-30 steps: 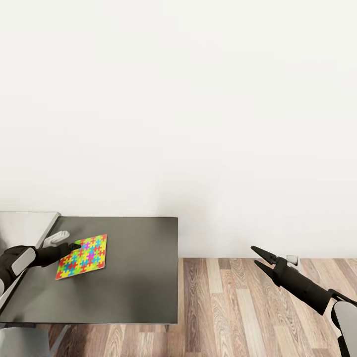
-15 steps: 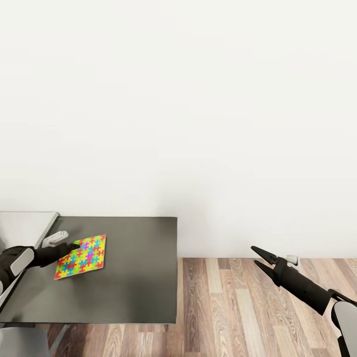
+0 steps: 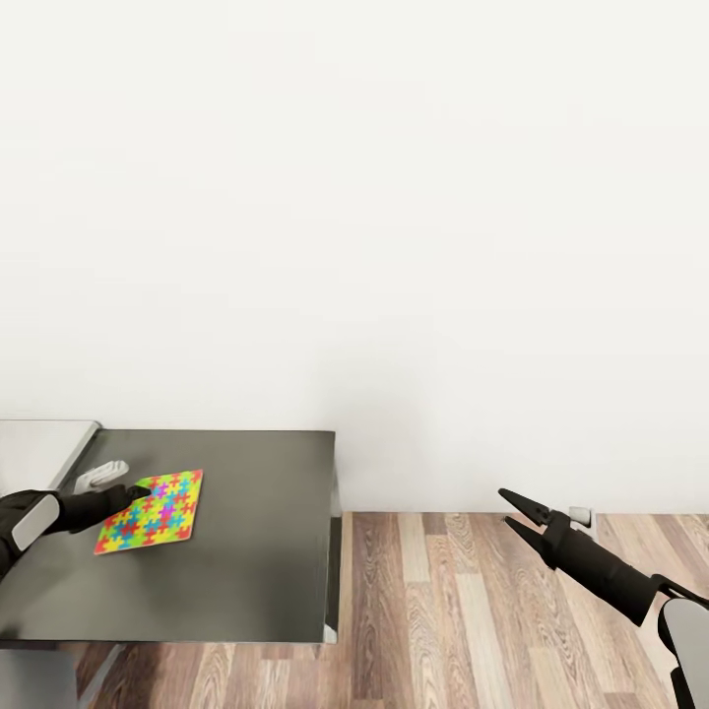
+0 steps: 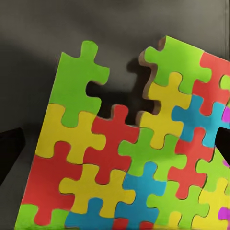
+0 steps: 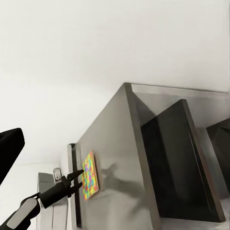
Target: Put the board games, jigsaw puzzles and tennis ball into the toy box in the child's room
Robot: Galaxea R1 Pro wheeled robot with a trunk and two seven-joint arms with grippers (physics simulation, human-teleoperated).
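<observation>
The left gripper (image 3: 138, 491) has its black fingers closed on the near-left edge of a thin, flat, squarish jigsaw puzzle (image 3: 150, 511) of interlocking red, yellow, green, blue and purple pieces. The sheet sits over the left part of the low dark grey section of the table (image 3: 246, 561), near where that section joins the pale grey top (image 3: 44, 448). From the right wrist view the puzzle (image 5: 89, 174) stands a little clear of the dark top, with a faint shadow beside it, so I judge it lifted, not lying flat. In the left wrist view the sheet (image 4: 129, 153) has a piece missing near its far edge, and dark tabletop shows through the hole.

The right gripper (image 3: 516, 514) hangs over the wooden floor (image 3: 473, 611), well apart from the table's right edge, its two pointed fingers spread and holding nothing.

The step in hand looks like carrying this puzzle to the toy box. Held by one edge only, a thin sheet like this will likely sag or twist, so it wants a slow, level carry and a firm pinch. It should be lowered flat, not dropped, or the pieces may part.
</observation>
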